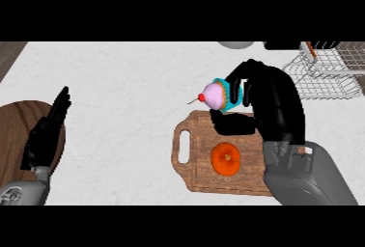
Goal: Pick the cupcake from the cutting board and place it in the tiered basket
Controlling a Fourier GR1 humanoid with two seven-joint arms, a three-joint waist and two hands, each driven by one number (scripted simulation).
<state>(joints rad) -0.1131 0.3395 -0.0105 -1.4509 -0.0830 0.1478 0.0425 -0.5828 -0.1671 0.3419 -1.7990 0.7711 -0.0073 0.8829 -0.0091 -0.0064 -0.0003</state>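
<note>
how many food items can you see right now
2. A cupcake held in the right hand, above the far edge of the cutting board, and an orange lying on the board. The arm may hide others.

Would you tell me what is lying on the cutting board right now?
An orange lies on the cutting board. The right hand, holding the cupcake, covers the board's far right part.

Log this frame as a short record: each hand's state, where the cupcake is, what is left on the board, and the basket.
right hand: curled round the cupcake
cupcake: held, tilted, at the cutting board's far edge
cutting board: wooden, handle slot to the left
orange item: lying on the board
tiered basket: white wire, upper right, cupcake not yet in it
left hand: open, resting at the left
</note>
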